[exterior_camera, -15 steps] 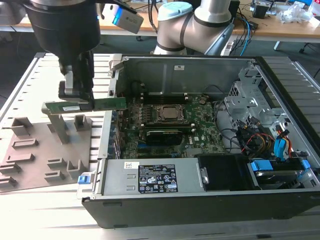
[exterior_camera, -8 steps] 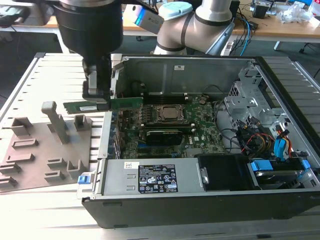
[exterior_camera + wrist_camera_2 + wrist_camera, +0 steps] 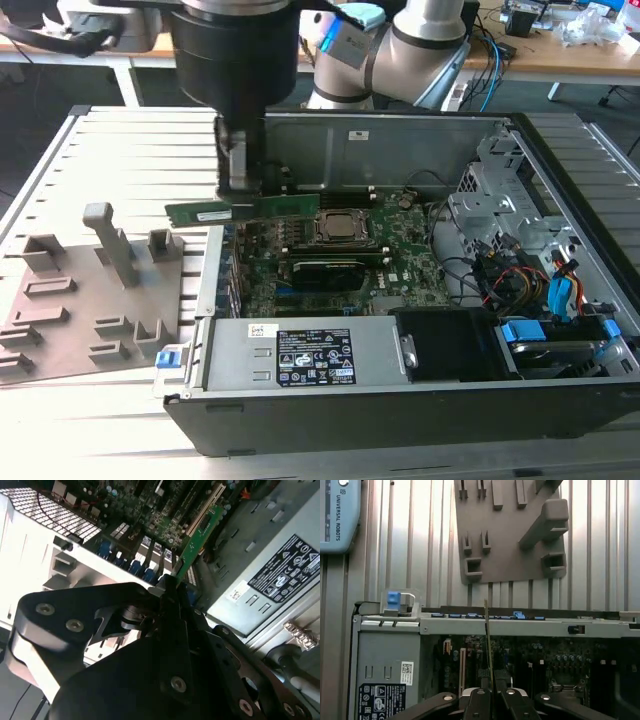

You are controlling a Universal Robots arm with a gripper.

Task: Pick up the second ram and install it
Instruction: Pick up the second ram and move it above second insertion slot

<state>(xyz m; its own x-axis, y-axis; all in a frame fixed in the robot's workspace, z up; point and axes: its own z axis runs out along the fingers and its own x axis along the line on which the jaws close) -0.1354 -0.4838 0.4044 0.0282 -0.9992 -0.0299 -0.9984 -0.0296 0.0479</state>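
**A:** What is sitting at the exterior view's left?

**B:** A grey fixture plate (image 3: 90, 290) is lying on the slatted table (image 3: 130, 150), just beside an open computer case (image 3: 400, 150).

**A:** Where is the second ram (image 3: 200, 213)?

**B:** It is hanging level in the air, straddling the case's wall on that side, with one end over the motherboard (image 3: 400, 255).

**A:** And the gripper (image 3: 238, 185)?

**B:** It is reaching down from above. Its jaws are pinching the stick near mid-length. In the second wrist view, the green board (image 3: 197, 542) is jutting out beyond them.
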